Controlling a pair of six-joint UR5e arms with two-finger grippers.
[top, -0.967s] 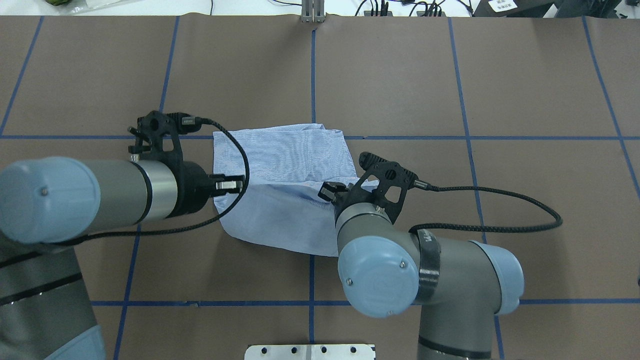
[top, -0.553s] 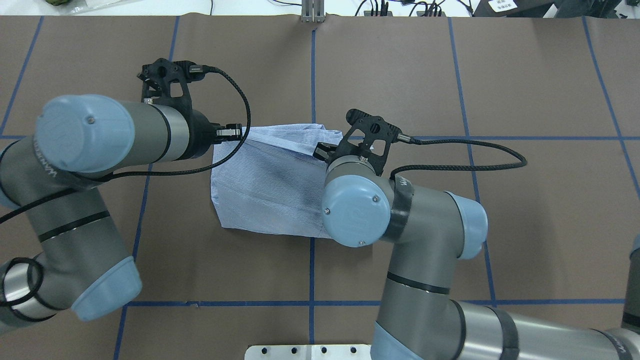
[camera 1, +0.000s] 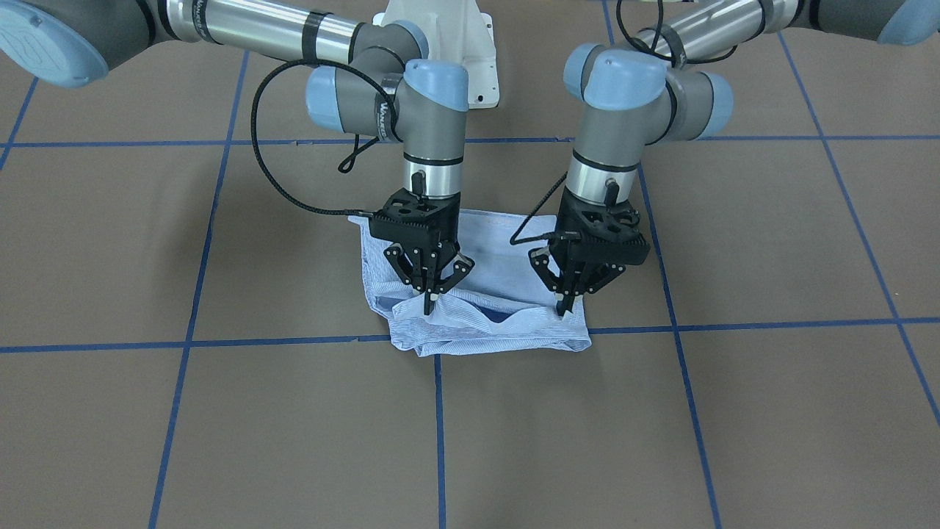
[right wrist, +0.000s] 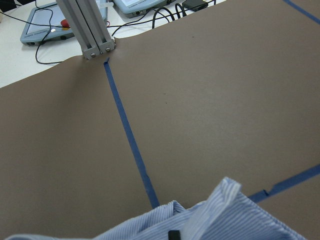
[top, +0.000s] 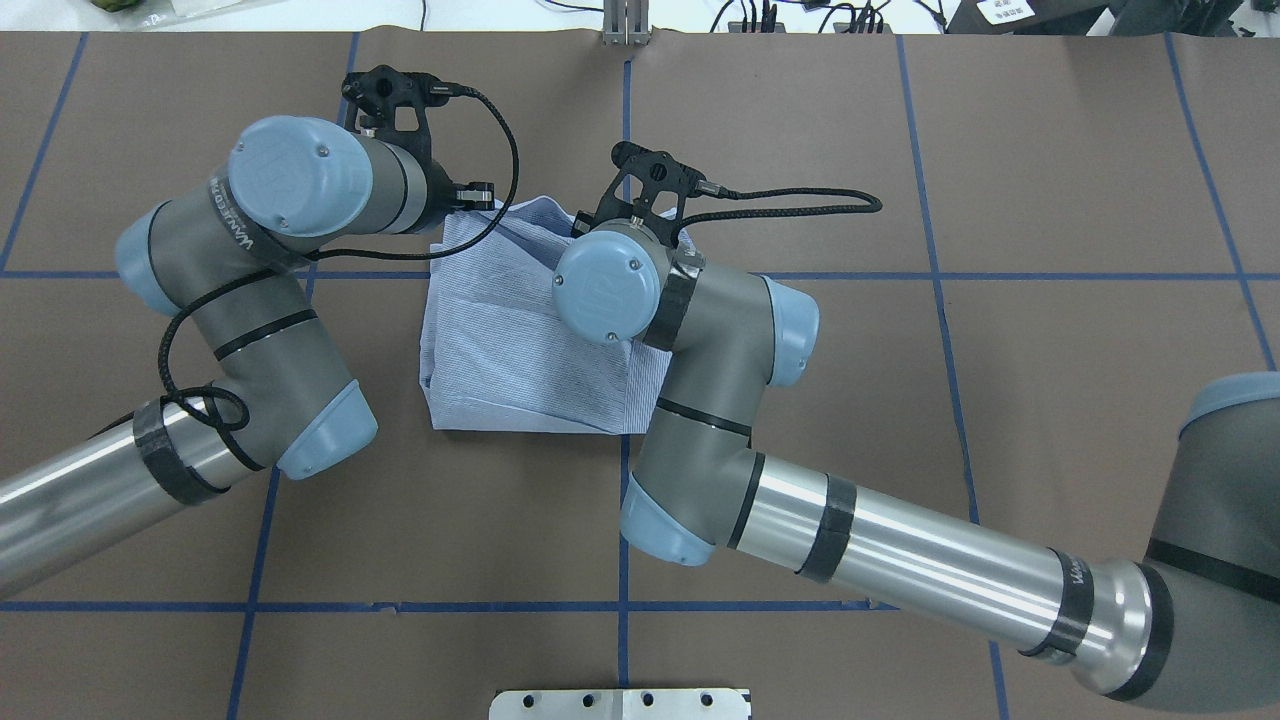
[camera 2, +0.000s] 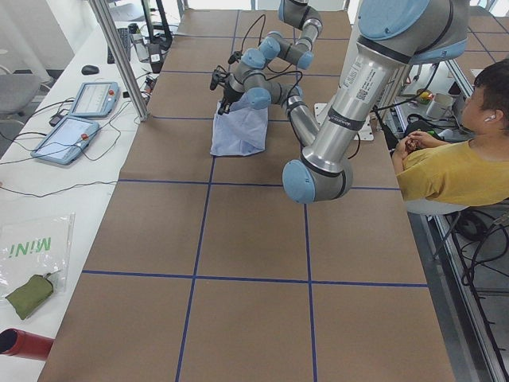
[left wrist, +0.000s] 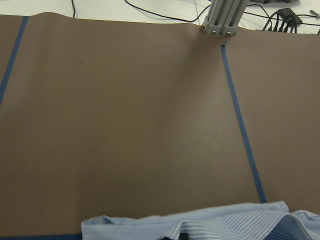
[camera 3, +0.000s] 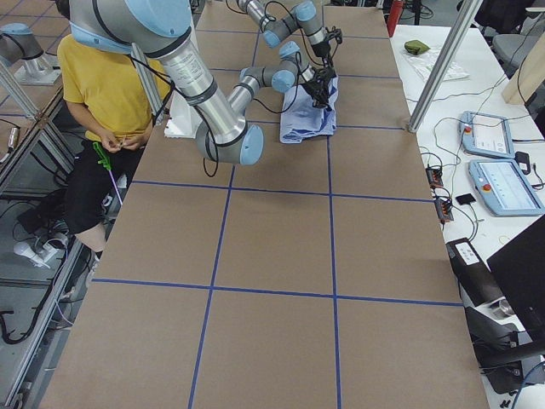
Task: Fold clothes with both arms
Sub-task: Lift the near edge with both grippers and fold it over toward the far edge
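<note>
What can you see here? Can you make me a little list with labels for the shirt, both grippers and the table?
shirt: light blue, striped, folded, lying on the table
left gripper: shut on the shirt's edge farthest from the robot
right gripper: shut on that same edge, apart from the left one
table: brown, marked with blue lines
person: sitting beside the table in a yellow top

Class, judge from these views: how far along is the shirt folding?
Done: the shirt is already a compact rectangle, with no sleeve showing. In hand: the left tool and right tool each pinch the edge nearest the front-facing camera, held slightly raised. Left, probably: lay that edge down, release it and smooth it flat.
</note>
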